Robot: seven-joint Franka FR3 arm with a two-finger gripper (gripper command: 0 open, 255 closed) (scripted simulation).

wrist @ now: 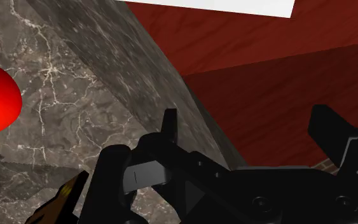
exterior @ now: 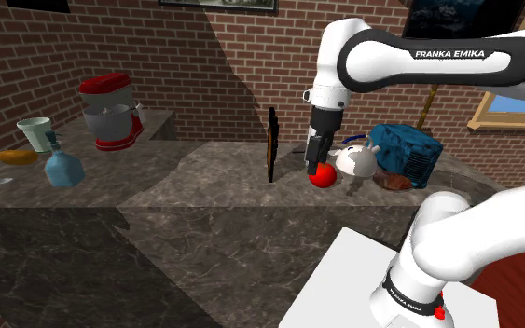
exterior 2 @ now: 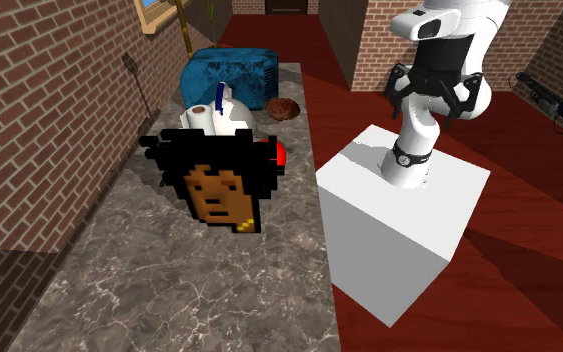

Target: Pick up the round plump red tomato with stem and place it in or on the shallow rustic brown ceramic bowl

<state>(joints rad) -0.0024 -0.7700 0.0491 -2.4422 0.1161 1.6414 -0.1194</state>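
Gripper (exterior: 317,156) spread apart, empty; tomato (exterior: 323,175) well away from it looks smooth, soft, likely slippery: clasp gently across its widest middle.

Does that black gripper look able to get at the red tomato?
Probably yes. The open gripper hangs high and well to the side of the tomato with nothing between them. The wrist view shows the tomato off to one side of the fingers, so a large move seems needed.

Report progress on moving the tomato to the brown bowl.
Nothing finished: the tomato sits on the counter, apart from the brown bowl. In hand: the hand is high and well away from the tomato, fingers open, not around it. Left: grasp, lift, place in bowl.
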